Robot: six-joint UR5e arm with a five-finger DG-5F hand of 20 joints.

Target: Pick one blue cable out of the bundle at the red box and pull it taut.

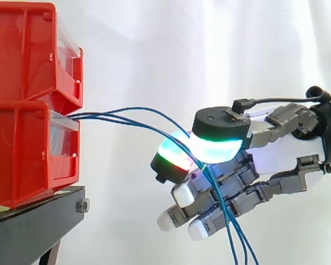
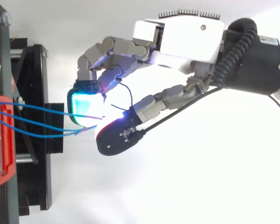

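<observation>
A white curtain [image 1: 154, 49] forms the backdrop and hangs in soft vertical folds under bright, even light. At lower left stands a black stand [image 1: 36, 223]. Its flat top plate carries a metal bolt [image 1: 82, 206] on the front edge.

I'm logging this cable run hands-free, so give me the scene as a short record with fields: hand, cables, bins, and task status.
hand: hand comes in from the right of the side view, fingertips pinched together
held: blue cables pass between the fingertips; how many are gripped cannot be told
cable origin: front of the stacked red bins, between the upper and lower bin
cable state: arched and slack, loose ends hanging below the hand
support: black stand under the bins
task status: no cable pulled taut yet
</observation>
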